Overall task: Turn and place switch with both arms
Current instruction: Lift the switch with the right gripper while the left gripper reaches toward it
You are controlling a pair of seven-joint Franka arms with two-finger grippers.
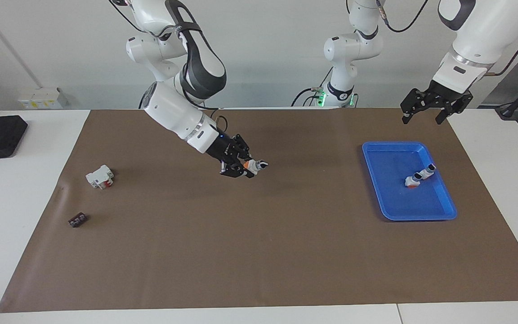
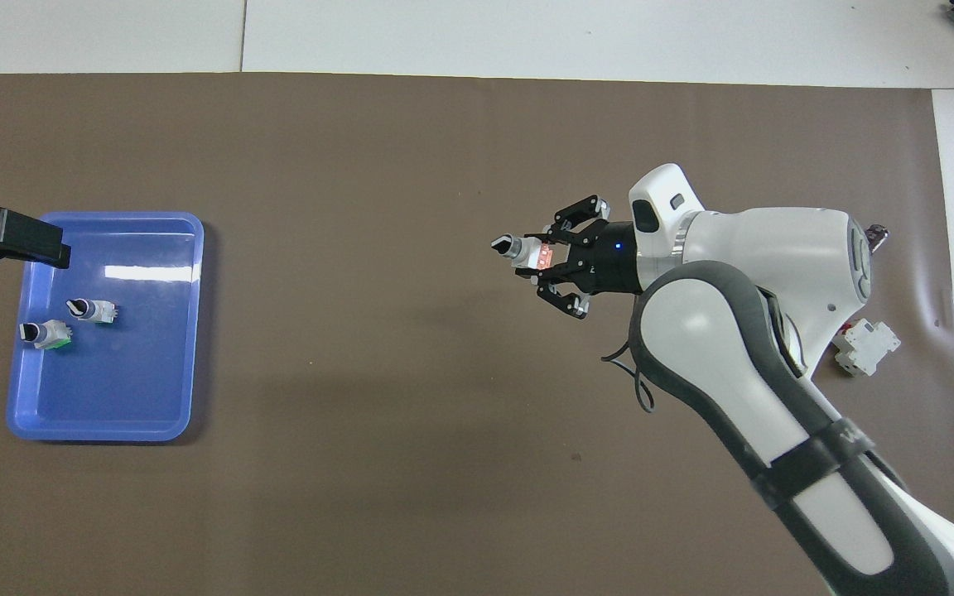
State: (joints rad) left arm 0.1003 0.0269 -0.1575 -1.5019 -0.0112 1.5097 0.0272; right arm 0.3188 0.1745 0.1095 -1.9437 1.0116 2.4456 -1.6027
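Brown mat (image 1: 259, 252) covers white table (image 1: 16, 189); right tool (image 1: 245, 167) grips switch (image 1: 254, 165), left tool (image 1: 426, 109) open.

You see the switch (image 1: 252, 166) just left of centre in the facing view, and just right of centre in the overhead view (image 2: 520, 251). It is a small white boxy piece with an orange section and a black-and-silver pointed knob tip. It lies roughly level, up in the air over the brown mat, its knob tip pointing toward the blue-tray end of the table. Its orange end sits clamped in the right gripper (image 1: 244, 167), while the knob sticks out free past the fingertips.
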